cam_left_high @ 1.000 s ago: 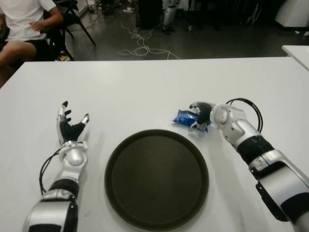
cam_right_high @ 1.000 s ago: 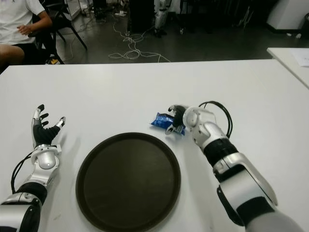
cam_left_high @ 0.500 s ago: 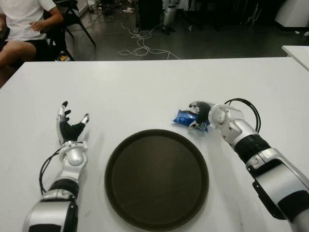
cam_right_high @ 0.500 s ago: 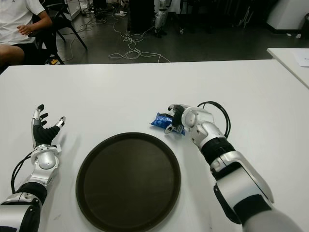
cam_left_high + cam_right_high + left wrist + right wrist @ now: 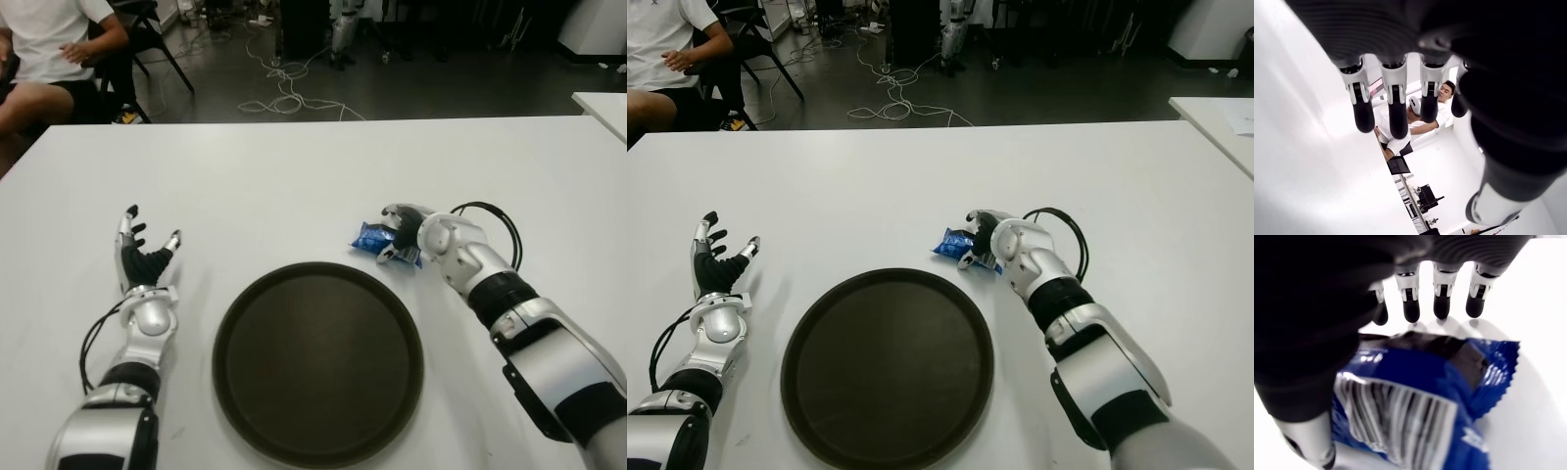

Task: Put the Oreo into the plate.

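Observation:
A blue Oreo packet point(image 5: 371, 238) lies on the white table point(image 5: 294, 176), just beyond the far right rim of the round dark plate point(image 5: 318, 362). My right hand point(image 5: 395, 235) arches over the packet's right end. In the right wrist view the packet point(image 5: 1420, 387) fills the space under the palm. The fingertips point(image 5: 1442, 307) reach past it to the table and the thumb point(image 5: 1308, 440) sits on its other side, none of them closed on it. My left hand point(image 5: 145, 253) shows left of the plate, fingers spread and holding nothing.
A person in a white shirt point(image 5: 44, 39) sits on a chair beyond the table's far left corner. Cables point(image 5: 284, 93) trail over the floor behind the table. Another white table's corner point(image 5: 605, 103) shows at the far right.
My right hand and forearm have edged a little to the left, farther over the packet. The packet, the plate and my left hand have stayed where they were.

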You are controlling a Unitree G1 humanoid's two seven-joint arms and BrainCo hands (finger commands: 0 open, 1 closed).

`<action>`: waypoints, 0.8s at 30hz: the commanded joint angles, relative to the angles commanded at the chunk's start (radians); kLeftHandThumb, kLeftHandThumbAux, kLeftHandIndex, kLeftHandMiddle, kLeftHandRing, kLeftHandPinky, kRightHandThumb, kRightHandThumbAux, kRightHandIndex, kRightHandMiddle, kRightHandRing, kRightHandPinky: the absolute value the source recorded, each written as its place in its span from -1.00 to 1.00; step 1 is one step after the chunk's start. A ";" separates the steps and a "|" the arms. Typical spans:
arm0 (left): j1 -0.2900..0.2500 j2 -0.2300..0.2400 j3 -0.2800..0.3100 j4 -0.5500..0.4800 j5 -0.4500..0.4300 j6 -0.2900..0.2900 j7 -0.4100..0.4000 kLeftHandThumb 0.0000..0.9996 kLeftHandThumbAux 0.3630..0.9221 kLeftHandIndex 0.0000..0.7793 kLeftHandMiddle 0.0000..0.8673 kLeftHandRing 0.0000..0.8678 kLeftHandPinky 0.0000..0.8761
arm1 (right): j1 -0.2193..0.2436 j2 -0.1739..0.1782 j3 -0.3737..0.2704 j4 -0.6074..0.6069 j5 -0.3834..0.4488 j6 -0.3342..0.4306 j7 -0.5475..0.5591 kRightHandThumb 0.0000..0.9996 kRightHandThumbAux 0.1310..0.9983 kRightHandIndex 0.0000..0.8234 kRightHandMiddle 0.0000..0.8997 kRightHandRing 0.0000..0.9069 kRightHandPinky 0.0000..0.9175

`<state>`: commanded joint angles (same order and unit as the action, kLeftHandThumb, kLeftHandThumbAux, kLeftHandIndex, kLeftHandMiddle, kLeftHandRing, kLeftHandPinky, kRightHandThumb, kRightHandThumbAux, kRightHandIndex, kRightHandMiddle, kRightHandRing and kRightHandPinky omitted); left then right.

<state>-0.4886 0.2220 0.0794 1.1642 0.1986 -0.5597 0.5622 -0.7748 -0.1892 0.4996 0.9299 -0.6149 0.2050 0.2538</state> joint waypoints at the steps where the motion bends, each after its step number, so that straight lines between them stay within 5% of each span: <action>1: 0.000 0.001 -0.001 0.000 0.002 0.002 0.003 -0.54 0.49 -0.73 -0.72 -0.66 -0.55 | 0.002 0.000 0.000 -0.003 0.000 -0.003 -0.005 -1.00 0.52 -0.85 -0.80 -0.89 -1.00; 24: 0.000 0.001 0.000 -0.002 0.000 0.008 0.007 -0.51 0.47 -0.71 -0.73 -0.66 -0.55 | 0.015 0.014 -0.008 -0.027 0.012 0.027 -0.009 -1.00 0.52 -0.82 -0.80 -0.88 -1.00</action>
<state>-0.4884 0.2229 0.0798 1.1618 0.1982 -0.5521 0.5697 -0.7596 -0.1750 0.4920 0.9025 -0.6030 0.2318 0.2450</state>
